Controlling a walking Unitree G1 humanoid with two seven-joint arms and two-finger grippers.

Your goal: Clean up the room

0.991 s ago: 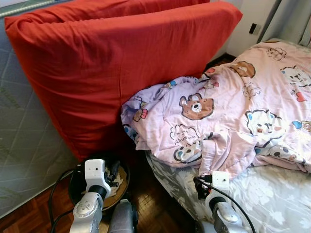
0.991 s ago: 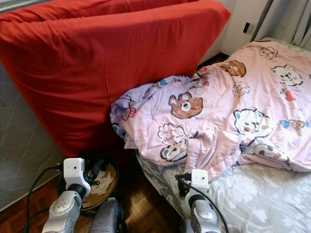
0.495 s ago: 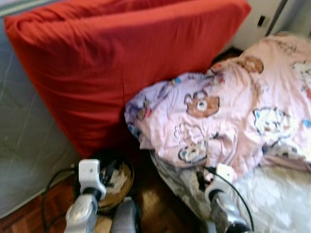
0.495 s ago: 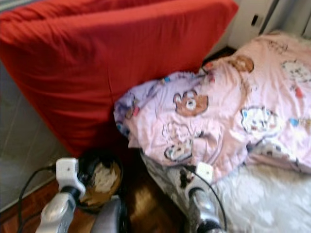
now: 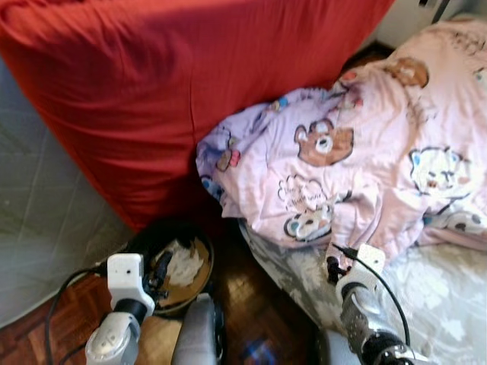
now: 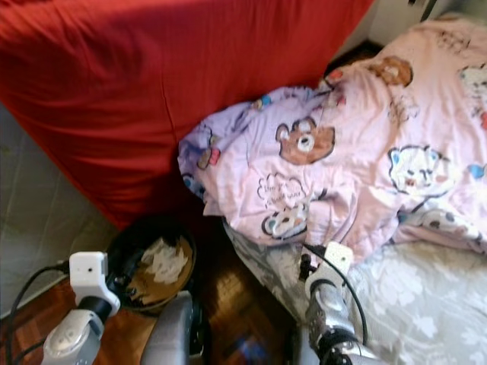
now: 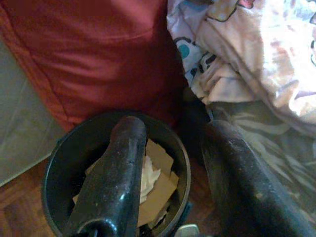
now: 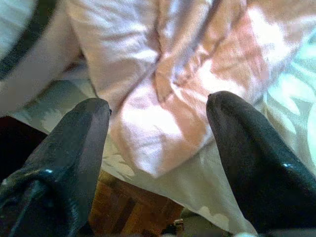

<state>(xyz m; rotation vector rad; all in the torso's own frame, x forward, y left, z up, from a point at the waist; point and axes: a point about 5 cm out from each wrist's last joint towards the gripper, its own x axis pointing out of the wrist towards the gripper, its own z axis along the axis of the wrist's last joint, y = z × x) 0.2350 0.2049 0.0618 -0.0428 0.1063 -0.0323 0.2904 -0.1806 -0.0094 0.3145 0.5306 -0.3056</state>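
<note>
1. Scene: pink bear-print duvet [image 5: 358, 167] seen bunched on the bed [image 5: 434, 296], centre to right of frame, its lower edge hanging over the grey leaf-print sheet towards the wood floor [image 5: 251, 296].
2. Red cushion [image 5: 190, 91] propped upright, upper left to centre of frame, touching the duvet's left fold.
3. Dark waste bin [image 5: 171, 262] noted on the floor at lower left, just below the cushion; crumpled paper & brown card inside.
4. Right gripper [image 8: 158, 133]: jaws wide apart, nothing held; duvet's hanging corner lies between the two fingers [image 8: 74, 143] in the wrist view, contact not confirmed.
5. Left gripper [image 7: 173, 168]: jaws apart, empty, poised over the bin rim, one finger across the opening.
6. Handling (judged): duvet soft, limp, bulky but light; no stiffness, so it will drape & drag when lifted. Fabric prob. not slippery; not fragile.
7. Grip point (judged): best taken at the loose corner or a thick fold nr the bed edge, pinched deep so that several layers are caught; a single-layer pinch may slip out.
8. Risk: trailing hem could sweep over the bin or catch the right wrist cable.
</note>
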